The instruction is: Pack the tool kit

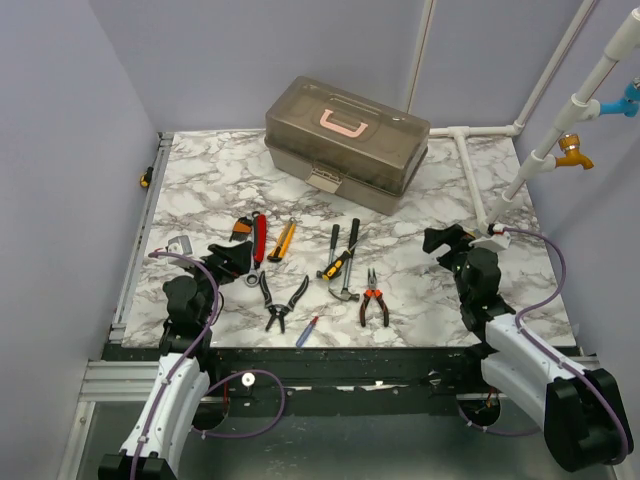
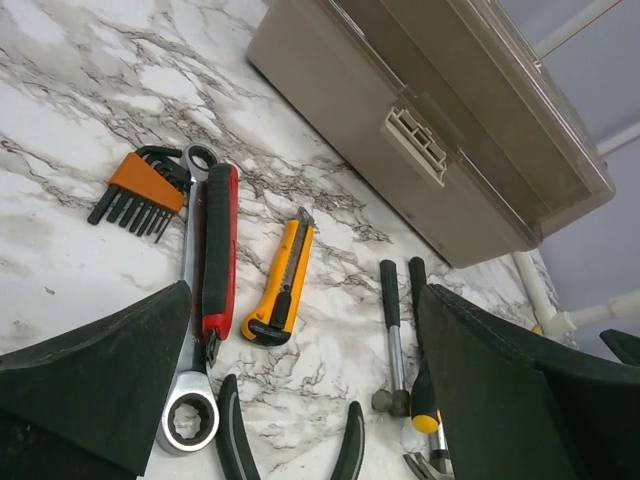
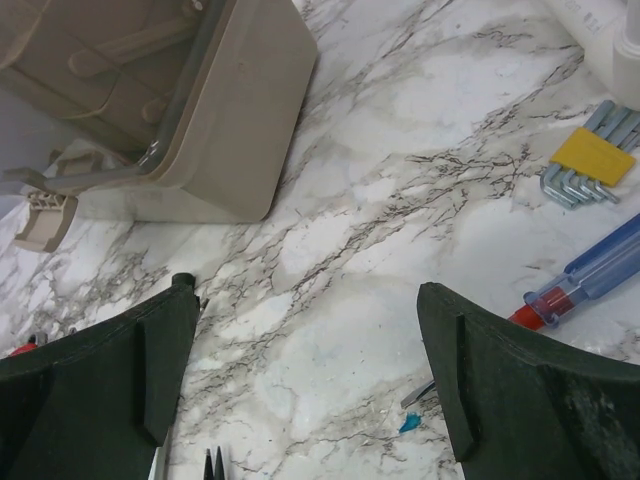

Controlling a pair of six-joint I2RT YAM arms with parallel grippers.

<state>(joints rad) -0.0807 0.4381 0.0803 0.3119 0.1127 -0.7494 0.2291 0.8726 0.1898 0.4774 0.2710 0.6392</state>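
Pliers (image 2: pixel 228 437) cropped at left wrist view's bottom edge, claw hammer (image 2: pixel 424 405) partly behind left fingers (image 2: pixel 500 400), screwdriver (image 3: pixel 590 278) handle cut off.

I can read no lettering, brand or number in any of my views. Ahead of my right claw (image 3: pixel 310 290), off to the far right, the white pipe fitting (image 3: pixel 612 35) carries a few dark marks, too blurred for me to make out. The toolbox (image 1: pixel 345 140), far ahead of both claws, shows no legible label on lid or latch. The wrench (image 2: pixel 188 245), just ahead of the left finger of my left claw (image 2: pixel 305 292), shows metal with nothing I can read.
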